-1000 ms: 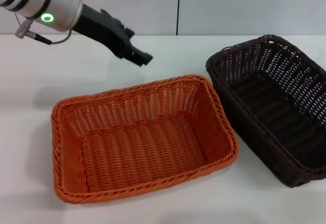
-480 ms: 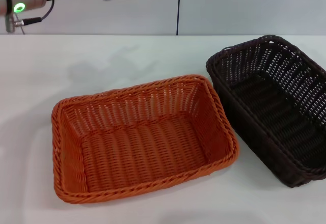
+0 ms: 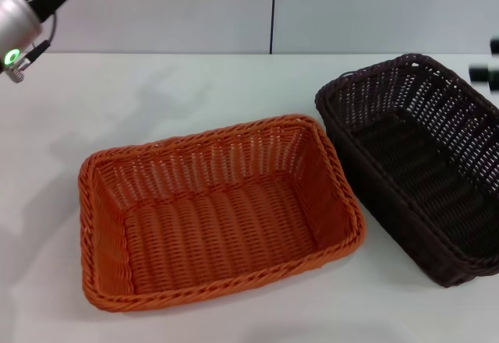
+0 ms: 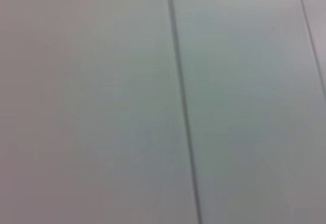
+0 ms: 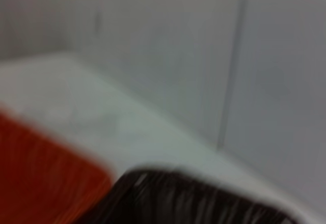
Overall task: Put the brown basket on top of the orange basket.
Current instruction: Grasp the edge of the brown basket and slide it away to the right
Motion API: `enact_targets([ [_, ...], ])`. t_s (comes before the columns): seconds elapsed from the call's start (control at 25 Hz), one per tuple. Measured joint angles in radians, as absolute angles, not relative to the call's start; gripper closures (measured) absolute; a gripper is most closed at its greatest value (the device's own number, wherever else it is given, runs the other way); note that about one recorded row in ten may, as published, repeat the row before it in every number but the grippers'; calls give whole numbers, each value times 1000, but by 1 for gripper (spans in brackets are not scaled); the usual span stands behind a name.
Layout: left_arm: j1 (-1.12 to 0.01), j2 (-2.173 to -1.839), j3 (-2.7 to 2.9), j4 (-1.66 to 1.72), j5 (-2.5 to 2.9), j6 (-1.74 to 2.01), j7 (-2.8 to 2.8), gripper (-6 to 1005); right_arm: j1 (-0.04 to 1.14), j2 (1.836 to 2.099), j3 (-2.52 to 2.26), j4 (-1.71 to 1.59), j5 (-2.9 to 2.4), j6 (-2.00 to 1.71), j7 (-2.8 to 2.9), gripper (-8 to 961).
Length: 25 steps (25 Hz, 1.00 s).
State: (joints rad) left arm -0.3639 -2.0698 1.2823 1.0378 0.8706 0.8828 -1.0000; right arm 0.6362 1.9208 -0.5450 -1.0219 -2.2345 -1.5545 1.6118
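Note:
The orange basket point(image 3: 218, 210) sits on the white table at the centre-left, open side up and empty. The brown basket point(image 3: 421, 164) sits just to its right, close beside it, also empty. Both show blurred in the right wrist view: the brown basket point(image 5: 193, 198) and the orange basket point(image 5: 41, 173). My right gripper point(image 3: 488, 66) shows only as dark bits at the right edge, above the brown basket's far right rim. Of my left arm point(image 3: 23, 0) only the silver wrist and the black part beyond it show at the top left corner, and its gripper is out of view.
The white table point(image 3: 195, 93) runs back to a grey panelled wall point(image 3: 351, 8) with a dark vertical seam. The left wrist view shows only that wall point(image 4: 102, 102).
My left arm has swung up and to the left, taking its gripper out of the picture. My right gripper has come into view at the right edge. The baskets have not moved.

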Motion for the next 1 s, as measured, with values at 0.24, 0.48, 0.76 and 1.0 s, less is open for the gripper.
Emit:
enact_targets([
  [0.24, -400, -2069, 1286, 771, 537, 1089, -693, 172, 683, 1911, -557, -1090, -2483, -1772, 1610, 439],
  [0.48, -429, -2069, 1284, 707, 488, 1116, -661, 172, 684, 1921, -642, -1089, -2623, -1850, 1610, 441],
  [0.76, -442, -2070, 1286, 700, 472, 1116, -659, 172, 671, 1937, -740, -1043, -2645, -1860, 1598, 444],
  [1.0, -477, -2070, 1288, 648, 454, 1113, -658, 172, 667, 1958, -776, -1023, -2646, -1918, 1555, 447],
])
